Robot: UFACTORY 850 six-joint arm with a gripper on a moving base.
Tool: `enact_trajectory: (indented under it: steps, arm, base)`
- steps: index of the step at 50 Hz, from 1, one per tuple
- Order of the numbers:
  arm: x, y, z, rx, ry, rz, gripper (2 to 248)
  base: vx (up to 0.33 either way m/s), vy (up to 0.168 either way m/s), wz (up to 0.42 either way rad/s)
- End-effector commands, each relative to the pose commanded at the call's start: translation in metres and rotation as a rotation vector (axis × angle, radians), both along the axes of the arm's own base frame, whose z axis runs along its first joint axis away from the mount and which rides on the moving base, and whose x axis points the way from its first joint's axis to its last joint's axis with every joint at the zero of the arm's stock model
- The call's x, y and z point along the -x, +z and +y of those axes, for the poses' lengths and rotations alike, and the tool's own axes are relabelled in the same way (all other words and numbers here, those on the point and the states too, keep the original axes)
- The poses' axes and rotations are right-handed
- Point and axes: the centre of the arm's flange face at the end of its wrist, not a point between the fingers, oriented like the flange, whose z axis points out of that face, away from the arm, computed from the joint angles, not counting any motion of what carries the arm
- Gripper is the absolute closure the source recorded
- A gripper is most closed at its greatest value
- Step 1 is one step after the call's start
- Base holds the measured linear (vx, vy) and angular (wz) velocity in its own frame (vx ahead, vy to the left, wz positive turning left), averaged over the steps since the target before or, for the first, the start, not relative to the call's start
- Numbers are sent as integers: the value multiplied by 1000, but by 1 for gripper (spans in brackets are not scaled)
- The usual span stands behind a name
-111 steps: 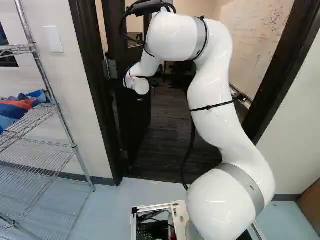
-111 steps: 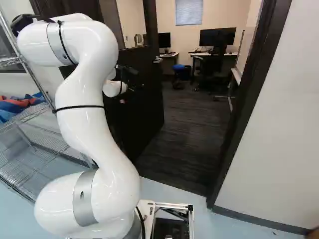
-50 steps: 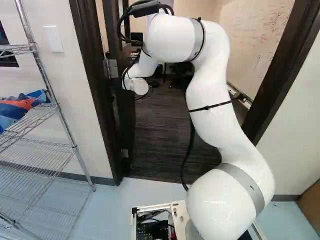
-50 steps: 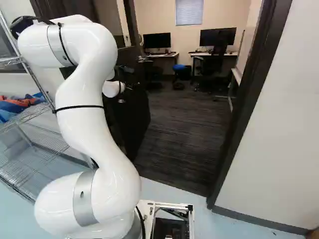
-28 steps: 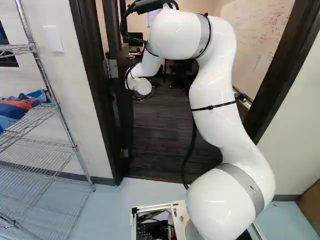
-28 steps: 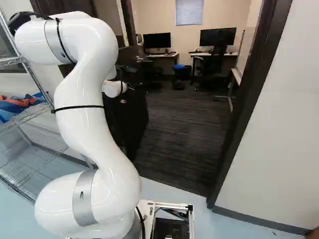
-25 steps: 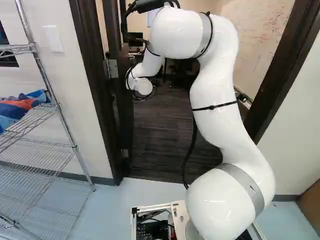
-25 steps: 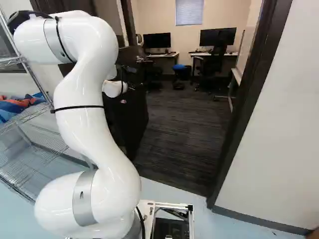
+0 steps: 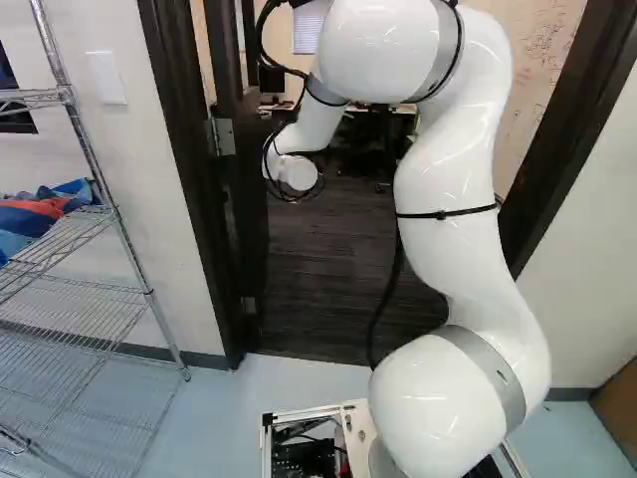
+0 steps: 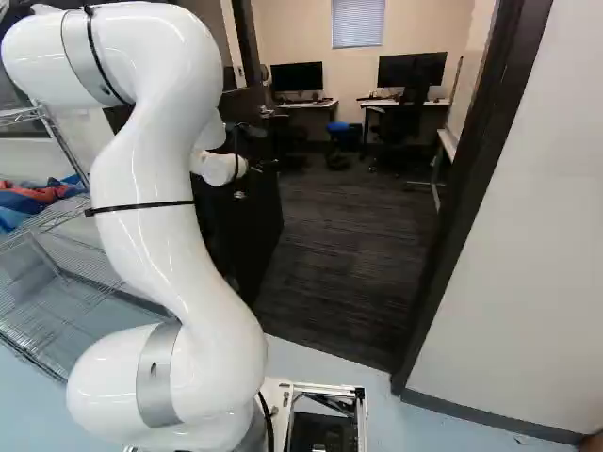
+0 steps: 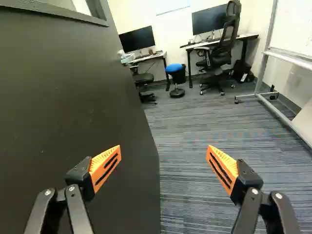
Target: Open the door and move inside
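Door [image 10: 252,221], dark and swung open into an office, stands beside the black gripper [image 10: 252,134], whose orange-padded fingers are spread wide. Beyond the door's free edge are striped carpet [image 11: 185,126], a blue-topped stool [image 11: 175,72] and two desks [image 11: 160,55] [image 11: 246,36] with monitors [image 11: 137,39].

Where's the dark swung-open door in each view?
Left base view: dark door left of middle, by its metal hinge.
Right base view: left of middle, partly behind the white robot arm.
Wrist view: behind one orange finger pad.
Shared landmark: dark striped carpet past the door's free edge.
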Motion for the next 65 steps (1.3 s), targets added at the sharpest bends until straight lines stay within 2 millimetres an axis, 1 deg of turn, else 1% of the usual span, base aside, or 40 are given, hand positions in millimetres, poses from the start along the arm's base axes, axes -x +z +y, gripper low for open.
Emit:
enact_trajectory:
  steps: [65]
  arm:
    - [117,13,-62,121,104,32,3]
  base:
    - [0,0,0]
